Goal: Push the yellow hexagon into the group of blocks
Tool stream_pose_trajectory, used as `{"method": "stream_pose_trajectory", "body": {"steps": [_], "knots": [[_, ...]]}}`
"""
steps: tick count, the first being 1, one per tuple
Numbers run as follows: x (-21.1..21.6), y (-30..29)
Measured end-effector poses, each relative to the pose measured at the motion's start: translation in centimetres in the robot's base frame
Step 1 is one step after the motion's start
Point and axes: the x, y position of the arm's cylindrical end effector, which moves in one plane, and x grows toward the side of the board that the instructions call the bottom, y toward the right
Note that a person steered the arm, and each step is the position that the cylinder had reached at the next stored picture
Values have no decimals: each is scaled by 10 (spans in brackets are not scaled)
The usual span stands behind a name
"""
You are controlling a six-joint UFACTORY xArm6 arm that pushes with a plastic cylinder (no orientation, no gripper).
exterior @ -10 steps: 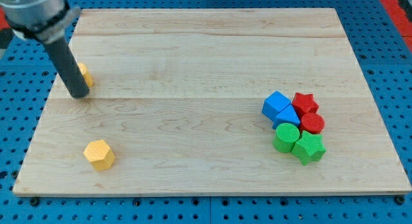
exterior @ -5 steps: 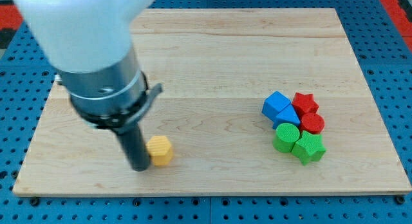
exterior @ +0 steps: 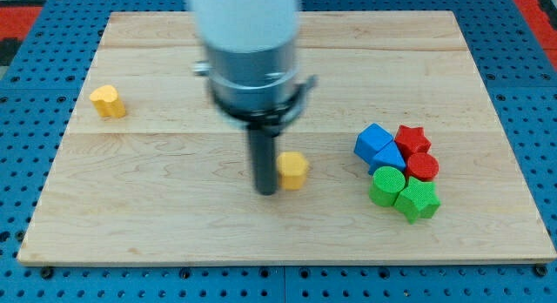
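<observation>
At the view's far left, near nine o'clock on the wooden board (exterior: pixel 174 242), sits one small yellow block (exterior: pixel 108 102), its shape too rounded for me to name. Moving right, my tip (exterior: pixel 266 191) stands on the board near its middle, just beside and apparently touching the yellow hexagon (exterior: pixel 292 171), which lies at its three o'clock. The hexagon looks blurred, a stubby yellow piece with a lighter top face. There is no claw on my rig, only the dark rod, so nothing opens, closes or holds anything. Further right, well apart from the hexagon, at about three o'clock on the board, is the packed group: two blue blocks (exterior: pixel 379 147), a red star (exterior: pixel 411 138), a red cylinder (exterior: pixel 423 166), a green cylinder (exterior: pixel 386 184) and a green star (exterior: pixel 418 199), six in all.
</observation>
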Motion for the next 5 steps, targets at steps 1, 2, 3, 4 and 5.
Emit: {"method": "stream_pose_trajectory", "body": {"steps": [1,2,3,4,5], "knots": [[0,43],[-15,-20],[-40,14],[-38,45],[-39,42]]}}
